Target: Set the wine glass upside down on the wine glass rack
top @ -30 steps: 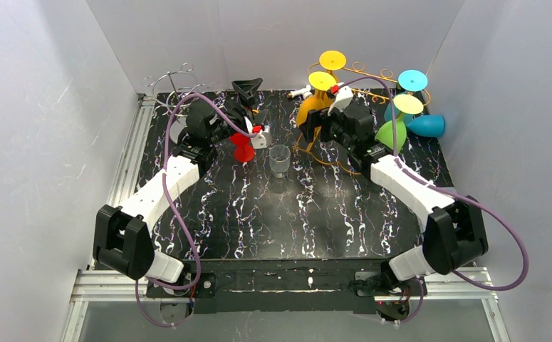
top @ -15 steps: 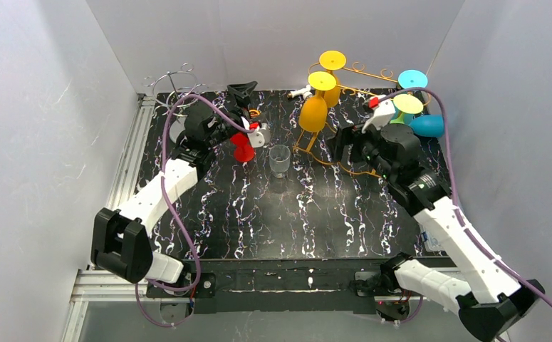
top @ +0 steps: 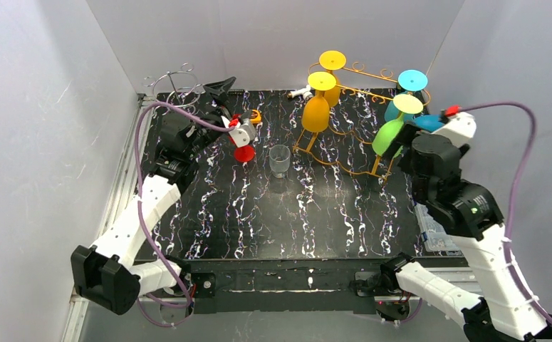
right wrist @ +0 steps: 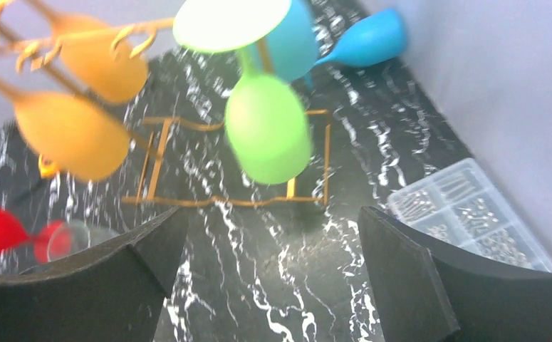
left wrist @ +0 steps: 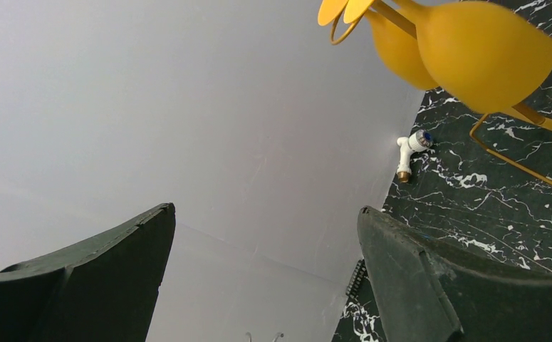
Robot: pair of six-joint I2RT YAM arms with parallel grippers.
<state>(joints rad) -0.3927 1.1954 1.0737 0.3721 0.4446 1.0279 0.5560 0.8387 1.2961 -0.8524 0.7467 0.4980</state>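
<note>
Right end effector (right wrist: 271,214) hangs open and empty at 3 o'clock of the green glass (right wrist: 267,127), which hangs bowl-down on the rack (right wrist: 209,202), so that placing looks done, while left end effector (left wrist: 266,214) gapes empty too and a red glass (top: 243,152) waits on the table (top: 294,221).

From here both arms look alike: white shells on the left arm (top: 141,214) and right arm (top: 501,274), black joint housings, a purple cable (top: 137,142) looping along each, a red plug (top: 449,110) at the wrist, and black wedge-shaped fingers (left wrist: 95,278).
</note>
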